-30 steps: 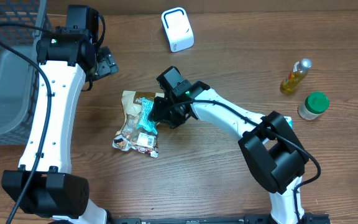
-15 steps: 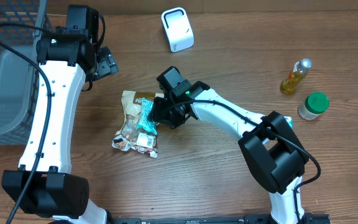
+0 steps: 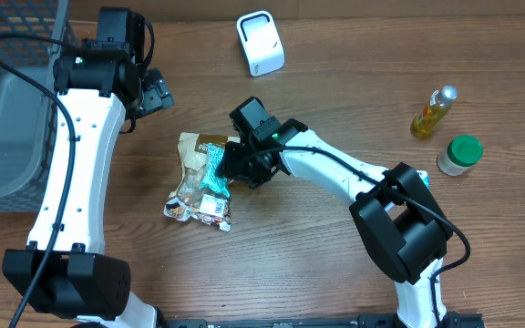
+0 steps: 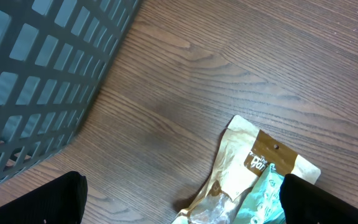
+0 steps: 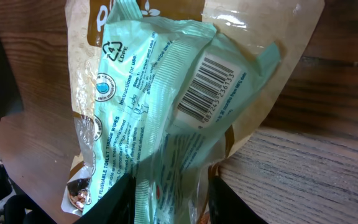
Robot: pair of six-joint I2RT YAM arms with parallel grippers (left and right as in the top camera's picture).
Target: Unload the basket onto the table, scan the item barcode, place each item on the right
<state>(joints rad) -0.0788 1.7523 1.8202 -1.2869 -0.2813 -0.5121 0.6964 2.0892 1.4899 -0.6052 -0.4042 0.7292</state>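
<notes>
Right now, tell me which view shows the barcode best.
Right wrist: the barcode faces the lens, bars sharp. Overhead shows the green pack too small for bars; left wrist catches only its edge.

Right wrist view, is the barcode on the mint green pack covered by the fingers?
No, the barcode shows in full on the mint green pack, clear of the fingers at the bottom edge.

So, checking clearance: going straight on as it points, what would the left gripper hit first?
Likely bare table, between the basket and the pouch; depth is unclear.
</notes>
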